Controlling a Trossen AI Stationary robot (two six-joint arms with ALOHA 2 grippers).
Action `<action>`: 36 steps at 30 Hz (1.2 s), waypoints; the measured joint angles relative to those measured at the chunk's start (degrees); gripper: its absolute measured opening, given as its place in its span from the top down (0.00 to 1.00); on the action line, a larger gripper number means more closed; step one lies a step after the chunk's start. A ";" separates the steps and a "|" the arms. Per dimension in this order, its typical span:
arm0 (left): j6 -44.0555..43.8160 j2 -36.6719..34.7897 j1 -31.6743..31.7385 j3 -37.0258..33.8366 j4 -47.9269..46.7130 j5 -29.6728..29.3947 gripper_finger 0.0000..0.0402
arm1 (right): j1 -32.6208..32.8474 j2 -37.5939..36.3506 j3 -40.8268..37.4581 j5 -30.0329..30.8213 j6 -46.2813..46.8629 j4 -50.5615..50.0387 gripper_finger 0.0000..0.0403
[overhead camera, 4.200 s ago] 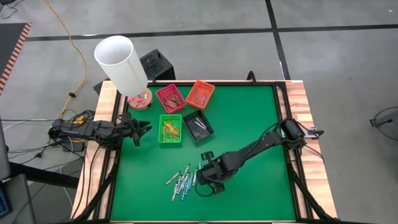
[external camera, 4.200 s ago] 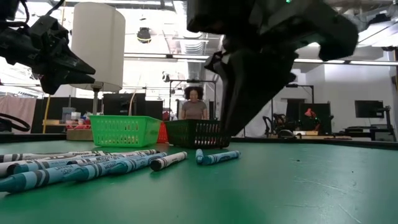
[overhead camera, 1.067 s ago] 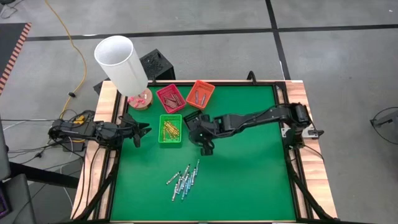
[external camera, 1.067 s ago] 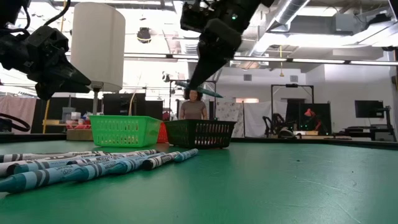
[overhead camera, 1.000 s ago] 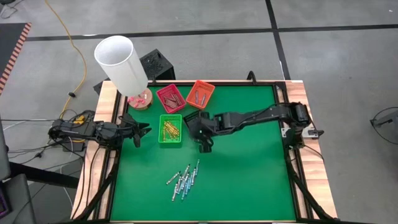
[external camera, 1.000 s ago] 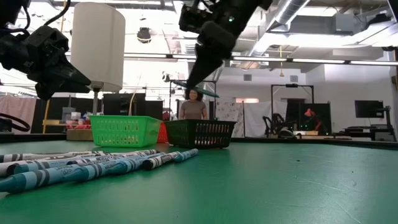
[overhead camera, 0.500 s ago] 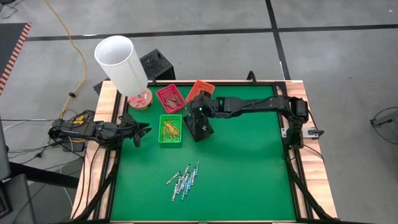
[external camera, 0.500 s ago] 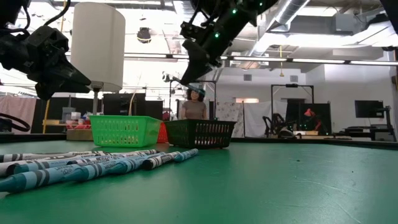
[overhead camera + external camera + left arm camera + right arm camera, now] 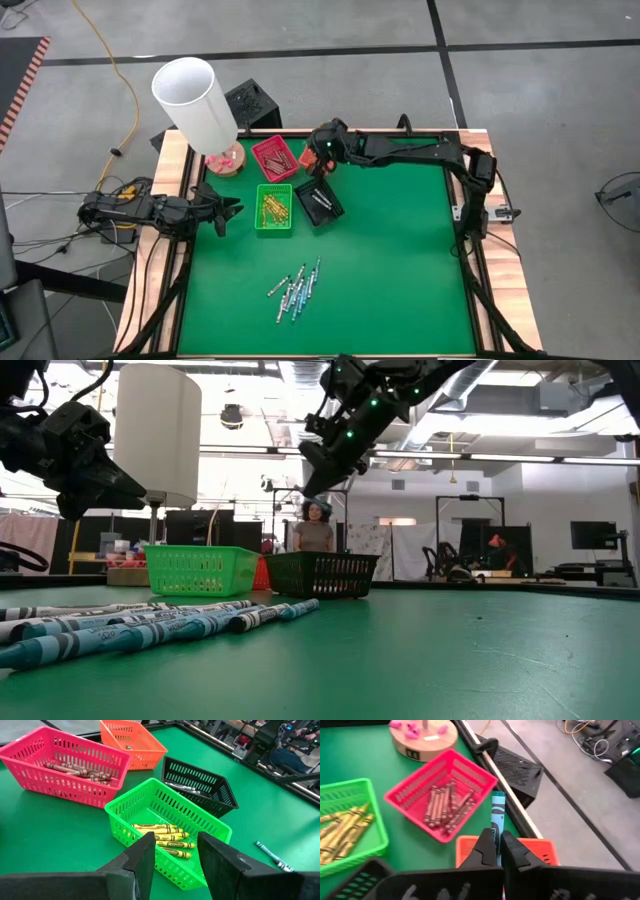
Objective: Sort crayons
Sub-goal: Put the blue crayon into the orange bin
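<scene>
Across the green counter (image 9: 390,270), bordered by wooden rails, four small trays stand grouped toward the far left part of the surface. At that far left corner a white lamp shade (image 9: 193,100) rises over a round wooden base (image 9: 422,735) carrying pink pieces.

Right arm: extended from the right side across the far edge; the right pincer (image 9: 322,160) hangs above the orange tray (image 9: 322,152). Its fingers (image 9: 487,846) are clamped on a light blue crayon (image 9: 497,817), which stands out beyond the fingertips over the orange tray's near rim.

Left arm: parked at the left edge of the counter, the left pincer (image 9: 228,212) pointing toward the trays with its fingers (image 9: 142,857) apart and nothing between them.

Trays: the red tray (image 9: 275,158) holds red-brown crayons (image 9: 445,806). The green tray (image 9: 274,207) holds yellow-orange crayons (image 9: 160,840). The black tray (image 9: 319,203), just beside the green one, holds grey-white sticks. The contents of the orange tray cannot be told clearly.

Loose crayons (image 9: 295,288): a cluster, mostly light blue with some grey-white, lies on the bare counter nearer the front, well apart from the trays.

A person (image 9: 314,530) shows in the room beyond the counter.
</scene>
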 joint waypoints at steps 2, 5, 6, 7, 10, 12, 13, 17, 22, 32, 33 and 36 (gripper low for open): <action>0.00 0.00 0.01 0.00 0.00 0.00 0.66 | -1.17 0.08 0.00 -0.06 -0.43 0.15 1.00; 0.00 0.00 0.01 0.00 0.00 0.00 0.66 | -2.77 0.08 -0.27 -0.11 -1.48 0.68 1.00; 0.00 0.00 0.01 0.00 0.01 0.00 0.66 | -3.21 0.08 -1.06 -0.10 -1.68 1.89 1.00; 0.00 0.00 0.01 0.00 0.01 0.00 0.66 | -3.64 0.06 -2.22 -0.10 -1.65 3.53 1.00; 0.00 0.00 0.01 0.00 0.02 0.00 0.66 | -4.76 0.19 -6.01 -0.26 -0.42 7.23 1.00; 0.00 0.00 0.01 0.00 0.00 0.00 0.66 | -5.16 0.23 -8.07 -0.49 0.21 10.26 1.00; 0.00 0.00 0.00 0.00 0.00 0.00 0.66 | -5.29 0.19 -8.98 -0.66 0.25 12.07 1.00; 0.00 0.00 0.01 0.00 0.00 0.02 0.66 | -5.66 0.13 -13.08 -1.25 0.57 20.76 1.00; 0.00 0.00 0.01 0.00 0.02 0.00 0.66 | -7.13 0.05 -17.11 -2.18 5.17 28.03 1.00; 0.00 0.00 0.00 0.00 0.02 0.01 0.66 | -9.26 0.14 -21.16 -4.34 7.98 31.92 1.00; 0.00 0.00 0.00 0.00 0.02 0.00 0.66 | -9.50 0.14 -21.16 -5.01 8.01 32.31 1.00; 0.00 0.00 0.01 0.00 0.02 0.04 0.66 | -10.20 1.05 -21.13 -8.39 8.73 34.52 1.00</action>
